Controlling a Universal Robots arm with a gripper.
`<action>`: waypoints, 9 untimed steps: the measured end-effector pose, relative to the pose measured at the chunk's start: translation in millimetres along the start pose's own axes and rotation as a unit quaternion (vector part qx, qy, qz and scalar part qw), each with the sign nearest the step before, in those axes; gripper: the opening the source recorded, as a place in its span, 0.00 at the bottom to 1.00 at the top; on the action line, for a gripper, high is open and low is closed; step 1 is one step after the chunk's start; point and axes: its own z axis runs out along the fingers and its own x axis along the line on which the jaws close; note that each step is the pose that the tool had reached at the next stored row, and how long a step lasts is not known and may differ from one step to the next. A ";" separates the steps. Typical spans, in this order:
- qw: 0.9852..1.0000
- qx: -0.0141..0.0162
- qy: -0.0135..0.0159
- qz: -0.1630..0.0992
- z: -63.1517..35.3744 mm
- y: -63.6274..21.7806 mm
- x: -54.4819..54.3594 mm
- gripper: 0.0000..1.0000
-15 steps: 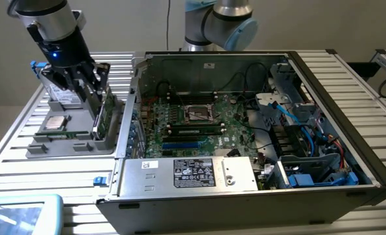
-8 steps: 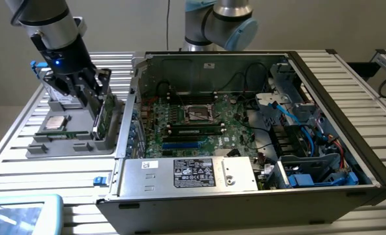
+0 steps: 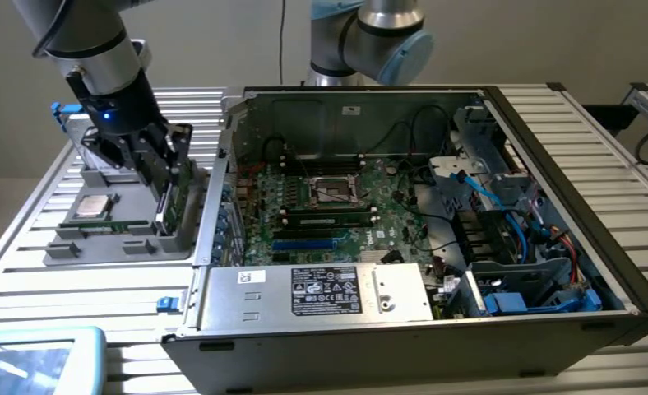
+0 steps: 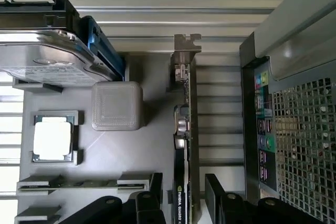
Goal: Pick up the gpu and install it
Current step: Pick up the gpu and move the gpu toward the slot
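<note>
While the slatted aluminium table carries everything, the biggest item on it is the open PC case, motherboard face up, power supply along the near edge. Robot arm comes down on the exterior view's left, over the grey parts tray, which sits just beside the case. Hard drive, silver with a white label, sits in its holder at one end of the tray. gpu is in the tray, not in the case. It stands on edge in the slot on the side nearest the case, with its metal bracket at the end away from the gripper and its black cooler facing the CPU side. Gripper is part open and straddles the card. One of its fingers is on each face, a gap shows on both sides, and nothing is grasped. Grey square block stands between hard drive and card. CPU lies flat in its pocket. Memory stick is on edge in its holder, near the CPU.
</note>
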 end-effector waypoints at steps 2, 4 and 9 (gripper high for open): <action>1.000 0.000 0.001 0.000 3.0 0.2 0.0 0.45; 1.000 0.000 0.003 0.000 5.8 0.3 0.1 0.45; 1.000 0.002 0.005 0.000 9.7 2.2 0.2 0.45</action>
